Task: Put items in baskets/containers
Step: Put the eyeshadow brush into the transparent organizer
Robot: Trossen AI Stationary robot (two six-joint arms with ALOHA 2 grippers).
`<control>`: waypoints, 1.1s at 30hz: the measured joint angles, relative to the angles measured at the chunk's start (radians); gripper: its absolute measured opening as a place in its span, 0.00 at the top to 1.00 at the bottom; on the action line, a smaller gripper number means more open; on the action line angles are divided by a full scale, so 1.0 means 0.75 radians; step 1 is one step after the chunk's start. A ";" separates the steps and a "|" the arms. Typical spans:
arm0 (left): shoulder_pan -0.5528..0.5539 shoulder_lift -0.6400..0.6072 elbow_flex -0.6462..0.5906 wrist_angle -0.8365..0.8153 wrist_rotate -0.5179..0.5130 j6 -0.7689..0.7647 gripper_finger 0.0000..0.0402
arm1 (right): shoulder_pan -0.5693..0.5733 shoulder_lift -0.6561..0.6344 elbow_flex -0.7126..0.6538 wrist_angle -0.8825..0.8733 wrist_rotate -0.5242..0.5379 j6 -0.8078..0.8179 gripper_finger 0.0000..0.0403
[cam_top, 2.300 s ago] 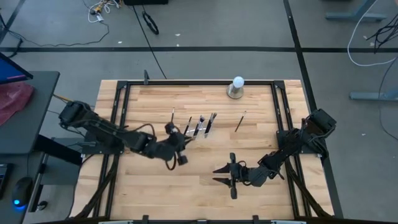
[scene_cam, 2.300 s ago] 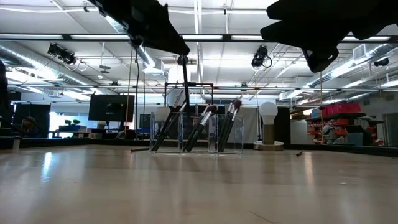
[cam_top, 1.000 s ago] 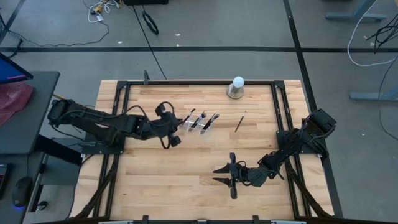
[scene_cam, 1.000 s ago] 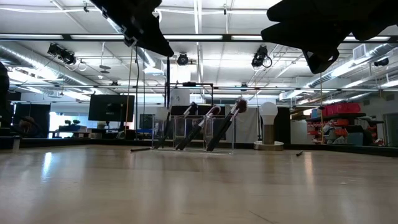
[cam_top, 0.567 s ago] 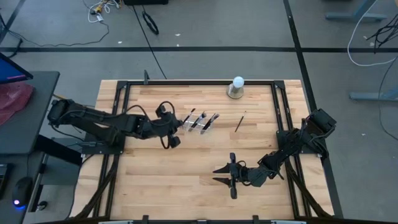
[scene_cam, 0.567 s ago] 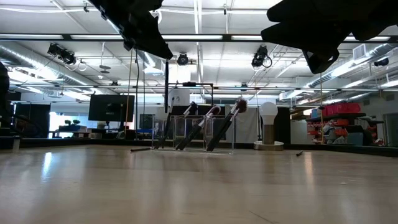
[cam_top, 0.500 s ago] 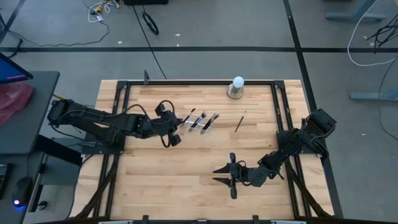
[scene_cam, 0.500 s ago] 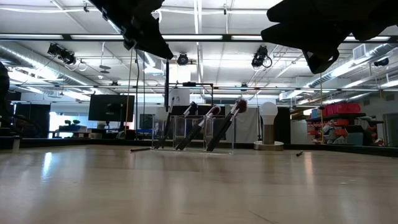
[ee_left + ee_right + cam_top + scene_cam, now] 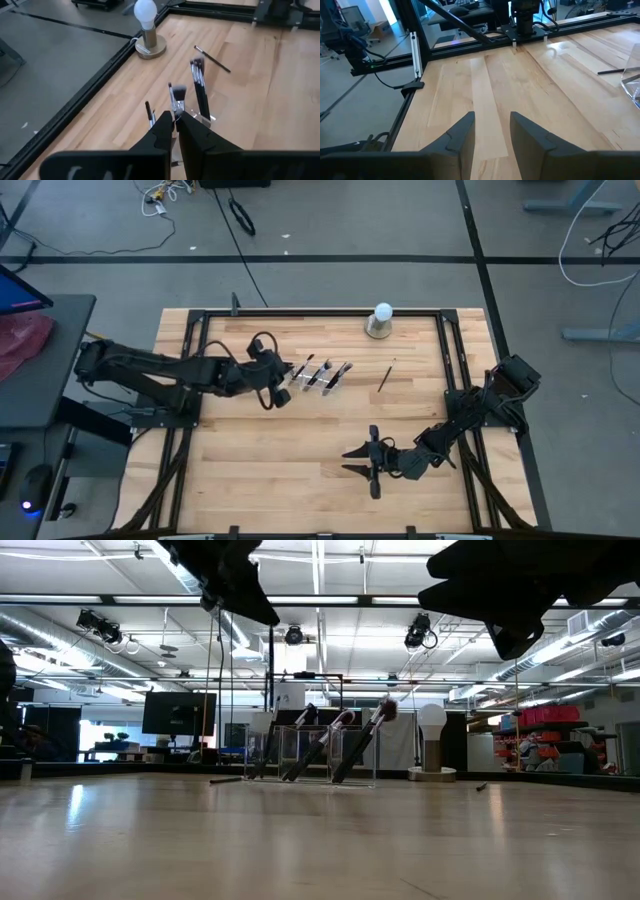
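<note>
The clear holder [image 9: 322, 377] stands at the table's middle far part, and several dark brushes lean in its compartments [image 9: 335, 745]. My left gripper [image 9: 283, 377] hovers at the holder's left end, shut on a thin dark brush [image 9: 268, 690] that hangs upright below it. One loose brush [image 9: 386, 376] lies flat to the right of the holder. Another brush [image 9: 225, 780] lies on the wood by the holder's left side. My right gripper [image 9: 372, 463] waits open over the near middle of the table, touching nothing. My left gripper pinches the thin brush near its upper end [image 9: 268, 640] between its two fingers [image 9: 165, 127], coming from above and slanting from the table's left. The brush hangs straight down, and its lower end [image 9: 267, 768] is still in the air above the holder's left end.
A white light bulb on a wooden base [image 9: 381, 320] stands at the far edge, right of the holder. Black frame rails [image 9: 300, 313] run along the table's sides. Bare wood [image 9: 300, 470] stretches across the near half around my right gripper.
My left gripper has shifted a little toward the table's far edge while staying shut. The brush below it has moved with it to the holder's left end.
</note>
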 joint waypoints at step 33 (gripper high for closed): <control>0.139 0.155 0.150 -0.058 0.105 0.061 0.95 | -0.001 0.001 -0.001 -0.022 0.001 0.017 0.70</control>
